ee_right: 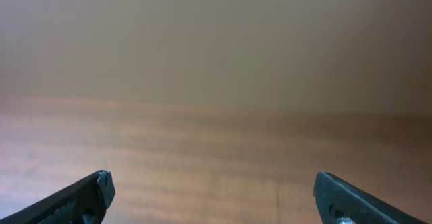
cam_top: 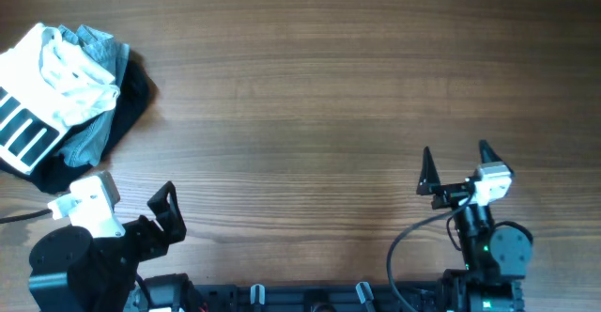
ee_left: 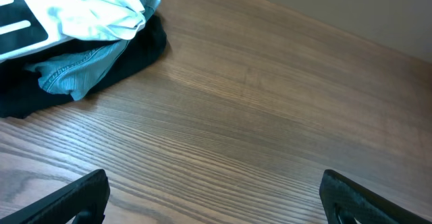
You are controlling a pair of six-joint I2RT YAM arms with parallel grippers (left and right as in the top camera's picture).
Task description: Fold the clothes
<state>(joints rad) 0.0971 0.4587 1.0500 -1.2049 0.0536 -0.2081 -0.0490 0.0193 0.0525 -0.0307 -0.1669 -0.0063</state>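
The white T-shirt (cam_top: 47,91) with a black block-stripe print lies crumpled on top of a pile at the table's far left. It also shows in the left wrist view (ee_left: 88,11), at the top left. My left gripper (cam_top: 166,210) is open and empty near the front edge, to the right of and nearer than the pile; its fingers (ee_left: 212,193) frame bare wood. My right gripper (cam_top: 457,166) is open and empty at the front right, far from the shirt; its fingers (ee_right: 212,190) show only wood between them.
A light-blue denim piece (cam_top: 89,133) and a black garment (cam_top: 131,101) lie under the shirt in the same pile; both show in the left wrist view, denim (ee_left: 74,72) and black (ee_left: 138,48). The wooden table (cam_top: 310,86) spreads between the arms.
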